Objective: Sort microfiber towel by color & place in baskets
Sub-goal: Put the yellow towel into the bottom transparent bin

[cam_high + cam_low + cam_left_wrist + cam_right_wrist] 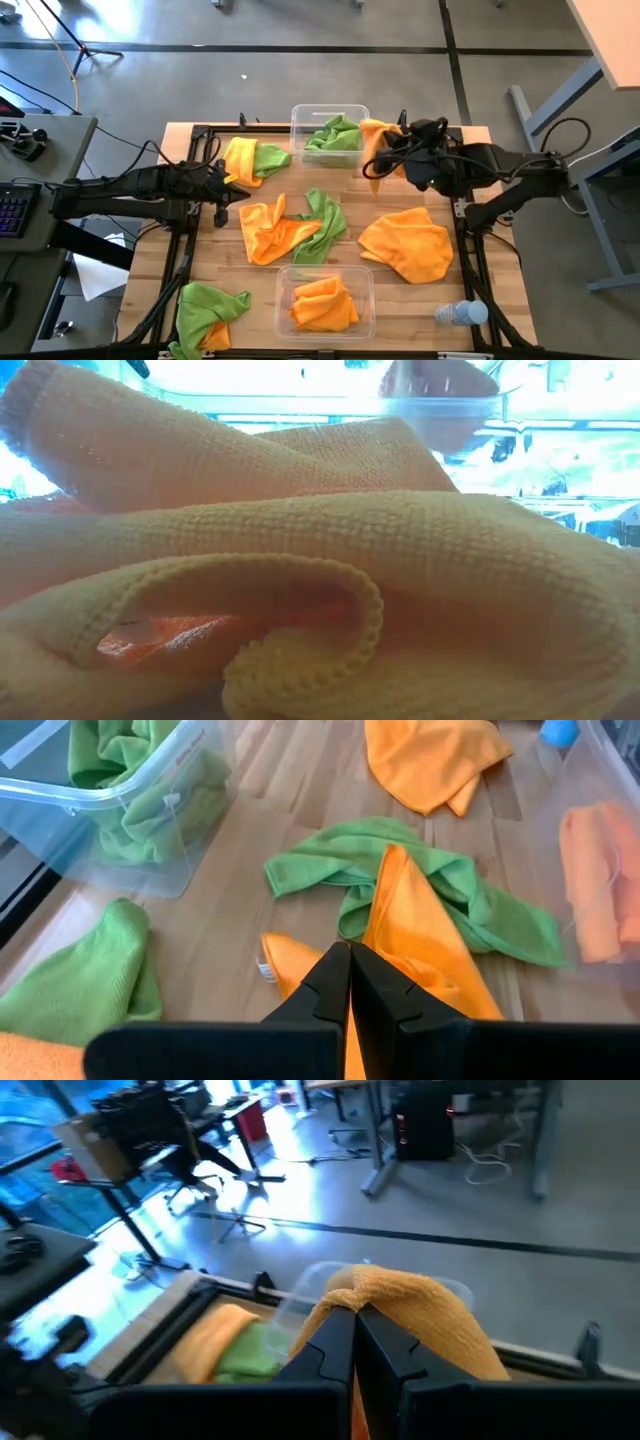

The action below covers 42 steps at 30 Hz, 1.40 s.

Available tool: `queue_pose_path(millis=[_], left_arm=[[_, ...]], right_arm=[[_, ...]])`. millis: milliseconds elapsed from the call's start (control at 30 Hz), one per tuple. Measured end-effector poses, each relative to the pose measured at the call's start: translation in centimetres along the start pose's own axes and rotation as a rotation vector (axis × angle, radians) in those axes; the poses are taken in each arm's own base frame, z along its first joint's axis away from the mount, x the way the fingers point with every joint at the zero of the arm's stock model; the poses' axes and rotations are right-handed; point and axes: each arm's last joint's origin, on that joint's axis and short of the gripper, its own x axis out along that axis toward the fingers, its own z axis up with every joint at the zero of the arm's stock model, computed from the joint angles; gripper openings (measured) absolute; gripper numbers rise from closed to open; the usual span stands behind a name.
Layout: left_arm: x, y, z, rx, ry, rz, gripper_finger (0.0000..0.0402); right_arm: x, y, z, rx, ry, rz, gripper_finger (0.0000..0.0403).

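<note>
Soft cloth towels, orange [405, 245] and green [322, 212], fuzzy and matt, with tiny woven loops and a bumpy stitched edge up close [300, 600]. Clear, shiny, smooth plastic baskets [298, 122] [283, 282], see-through enough to show the cloth inside. Pale wood table top [400, 305], smooth, made of long planks. Dark frame around the table [190, 260], looks like matt metal. Black gripper fingers [330, 995] [335, 1345], smooth hard plastic, a bit dull. Small clear plastic bottle [460, 314], shiny

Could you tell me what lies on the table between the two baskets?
In the high view, tangled orange and green towels lie between the far basket and the near basket.
</note>
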Motion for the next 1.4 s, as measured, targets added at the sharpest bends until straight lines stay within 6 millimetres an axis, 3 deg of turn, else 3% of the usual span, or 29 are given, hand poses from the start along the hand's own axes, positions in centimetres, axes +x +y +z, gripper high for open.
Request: queue_pose_path(millis=[233,433,667,933,1067,1233,1400], left_arm=[[0.0,0.0,0.0,0.000,0.002,0.000,0.0000],[0.0,0.0,0.0,0.001,0.002,-0.001,0.0000],[0.0,0.0,0.0,-0.002,0.002,-0.001,0.0000],[0.0,-0.1,0.0,-0.025,0.004,-0.022,0.0000],[0.0,-0.1,0.0,-0.029,0.004,-0.027,0.0000],[0.0,-0.1,0.0,-0.052,0.005,-0.032,0.0000],[0.0,-0.2,0.0,-0.064,0.008,-0.054,0.0000]], right_arm=[[-1.7,3.7,1.6,-0.012,0.007,0.101,0.0000],[-4.3,7.3,0.2,-0.031,0.042,0.219,0.0000],[-9.5,11.0,-2.0,-0.020,0.060,0.373,0.0000],[-16.2,15.1,-6.3,0.026,0.081,0.543,0.0000],[-18.2,16.4,-8.8,0.089,0.104,0.615,0.0000],[-18.5,17.8,-12.4,0.135,0.168,0.618,0.0000],[-17.1,19.1,-16.2,0.111,0.276,0.602,0.0000]])
